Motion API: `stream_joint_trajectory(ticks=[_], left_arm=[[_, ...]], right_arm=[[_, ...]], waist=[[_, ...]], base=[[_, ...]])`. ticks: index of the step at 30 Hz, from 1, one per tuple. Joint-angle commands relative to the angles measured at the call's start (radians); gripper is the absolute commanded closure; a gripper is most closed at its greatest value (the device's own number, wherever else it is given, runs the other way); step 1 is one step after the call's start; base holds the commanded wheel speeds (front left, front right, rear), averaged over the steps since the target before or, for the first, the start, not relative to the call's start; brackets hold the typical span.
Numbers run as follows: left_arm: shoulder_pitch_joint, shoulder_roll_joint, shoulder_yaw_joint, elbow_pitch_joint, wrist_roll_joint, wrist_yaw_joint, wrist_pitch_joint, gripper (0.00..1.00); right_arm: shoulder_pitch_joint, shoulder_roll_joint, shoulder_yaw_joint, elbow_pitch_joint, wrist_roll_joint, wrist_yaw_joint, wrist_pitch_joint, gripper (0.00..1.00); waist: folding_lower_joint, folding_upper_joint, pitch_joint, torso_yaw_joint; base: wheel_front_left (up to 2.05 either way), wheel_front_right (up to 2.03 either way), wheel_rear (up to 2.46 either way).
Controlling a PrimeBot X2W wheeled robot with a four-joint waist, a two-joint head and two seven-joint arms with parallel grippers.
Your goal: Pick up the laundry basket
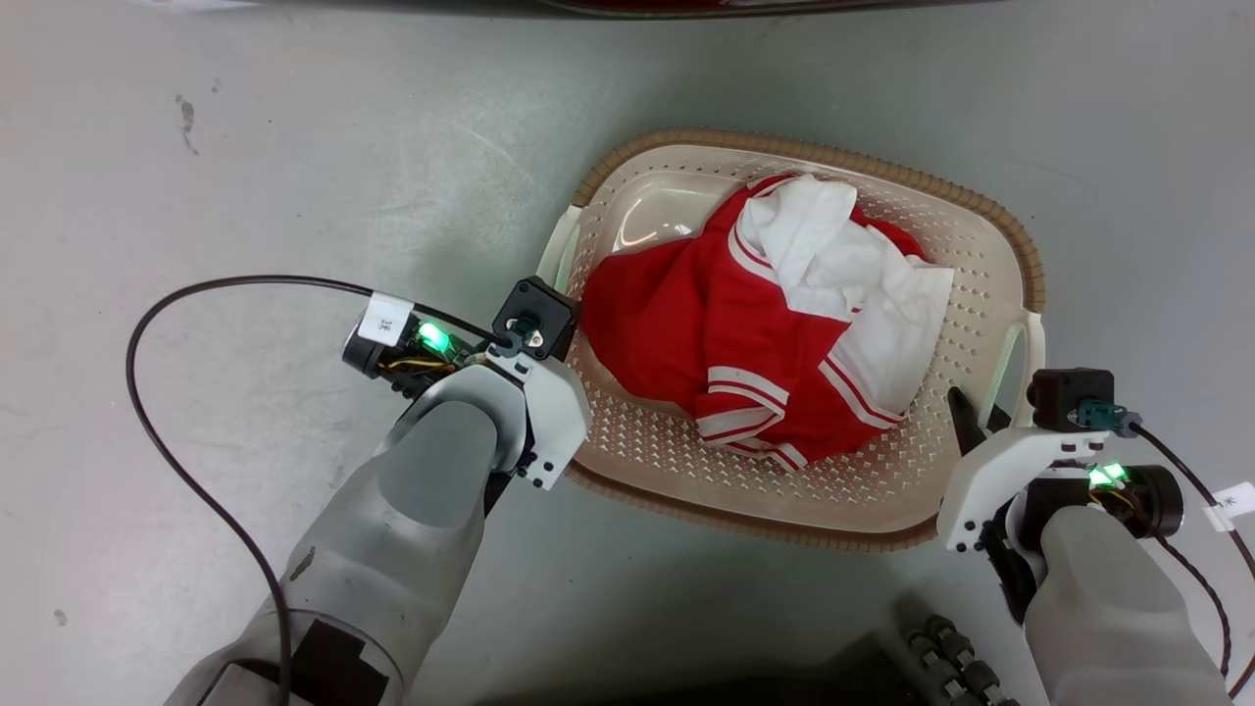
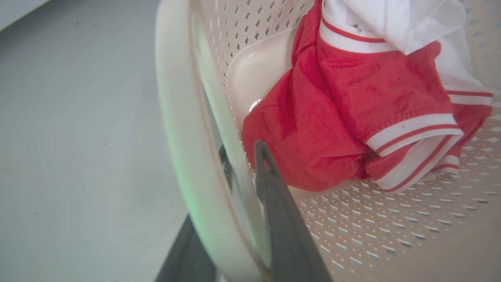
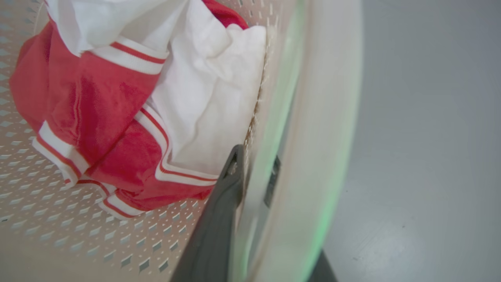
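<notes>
The laundry basket (image 1: 784,145), cream with a perforated wall and a brown woven rim, sits over the grey floor with a red-and-white garment (image 1: 745,324) inside. My left gripper (image 1: 559,343) is at the basket's left side. In the left wrist view, one dark finger (image 2: 274,203) is inside the wall and the other is outside, under the white handle (image 2: 176,117), with the left gripper (image 2: 242,156) shut on that side. My right gripper (image 1: 980,422) is at the right handle (image 1: 1025,353). In the right wrist view, the right gripper (image 3: 254,164) is shut across the wall beside the handle (image 3: 332,117).
A black cable (image 1: 137,392) loops over the floor left of my left arm. The dark wheeled base (image 1: 941,657) shows at the bottom edge. A dark, red-edged object (image 1: 686,5) runs along the top edge. Bare grey floor (image 1: 294,147) surrounds the basket.
</notes>
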Motion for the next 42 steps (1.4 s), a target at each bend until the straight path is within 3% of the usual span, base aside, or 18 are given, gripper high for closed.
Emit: stream_joint_trajectory(ticks=[1, 10, 19, 26, 42], left_arm=[[-0.012, 0.031, -0.006, 0.014, 0.004, -0.001, 0.001, 1.0], [0.012, 0.022, -0.028, 0.026, -0.021, -0.011, 0.012, 1.0], [0.062, 0.02, -0.06, 0.032, -0.085, -0.018, 0.072, 1.0], [0.127, 0.016, -0.121, -0.009, -0.188, -0.019, 0.151, 1.0], [0.211, 0.027, -0.257, -0.048, -0.429, -0.019, 0.335, 1.0]], right_arm=[[-0.011, -0.013, 0.007, -0.001, -0.005, -0.002, -0.004, 1.0], [0.003, -0.019, 0.008, 0.018, -0.026, -0.002, -0.003, 1.0], [0.021, -0.019, 0.018, 0.054, -0.053, -0.002, -0.004, 1.0], [0.048, -0.016, 0.03, 0.091, -0.072, -0.002, 0.003, 1.0], [0.112, -0.011, 0.136, 0.106, -0.055, -0.002, 0.13, 1.0]], waist=[[0.0, 0.0, -0.005, 0.0], [0.0, 0.0, -0.05, 0.009], [0.0, 0.0, -0.164, 0.03], [0.0, 0.0, -0.289, 0.061], [0.0, 0.0, -0.543, 0.144]], base=[[0.0, 0.0, 0.0], [0.0, 0.0, 0.0], [0.0, 0.0, 0.0], [0.0, 0.0, 0.0], [0.0, 0.0, 0.0]])
